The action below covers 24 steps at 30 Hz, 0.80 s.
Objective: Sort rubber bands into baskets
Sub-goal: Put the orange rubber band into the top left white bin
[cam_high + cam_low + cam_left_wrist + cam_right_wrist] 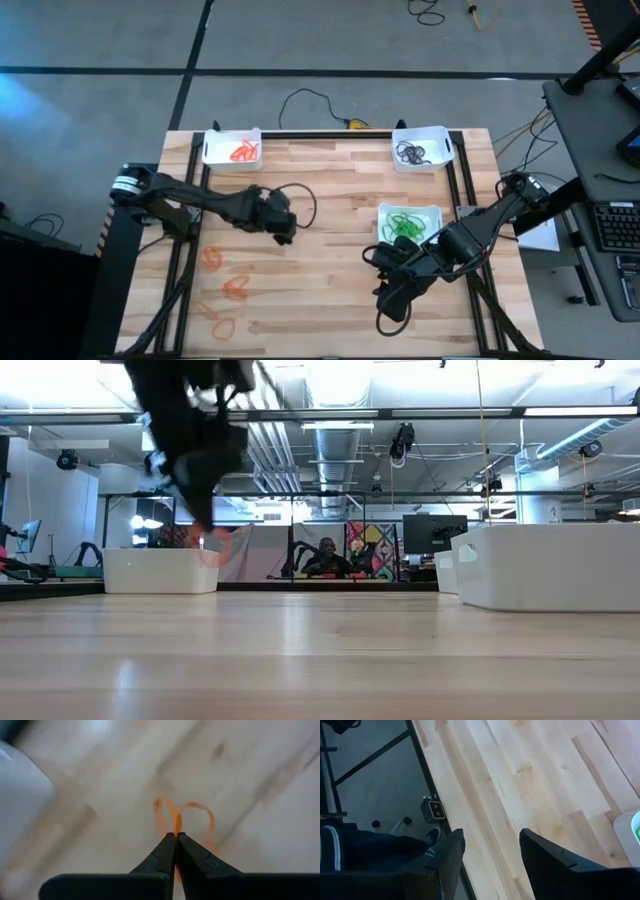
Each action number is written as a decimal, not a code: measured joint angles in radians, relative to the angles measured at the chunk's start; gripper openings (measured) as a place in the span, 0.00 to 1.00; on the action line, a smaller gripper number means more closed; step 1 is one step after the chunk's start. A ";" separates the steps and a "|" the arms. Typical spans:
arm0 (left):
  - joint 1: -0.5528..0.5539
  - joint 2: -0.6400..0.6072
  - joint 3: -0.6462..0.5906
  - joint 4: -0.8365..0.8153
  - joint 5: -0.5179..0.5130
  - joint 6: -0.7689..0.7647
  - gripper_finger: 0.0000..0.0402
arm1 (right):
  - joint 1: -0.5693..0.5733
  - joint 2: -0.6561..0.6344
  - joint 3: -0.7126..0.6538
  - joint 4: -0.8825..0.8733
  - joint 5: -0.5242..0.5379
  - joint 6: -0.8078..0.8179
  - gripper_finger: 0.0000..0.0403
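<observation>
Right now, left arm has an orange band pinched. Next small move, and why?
Probably carry it toward the far-left basket, which already holds orange bands. The left gripper is shut on an orange rubber band and raised off the table. The right gripper waits open near the green-band basket.
</observation>
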 joint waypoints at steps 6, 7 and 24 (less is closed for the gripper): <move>-0.062 0.011 -0.201 0.300 0.128 -0.150 0.00 | -0.001 0.000 0.000 0.010 0.000 0.021 0.46; -0.069 0.011 -0.221 0.321 0.135 -0.182 0.00 | -0.001 0.000 0.000 0.013 0.000 0.023 0.46; -0.062 -0.003 -0.201 0.152 0.111 -0.242 0.41 | -0.012 -0.003 0.000 0.028 -0.010 0.023 0.46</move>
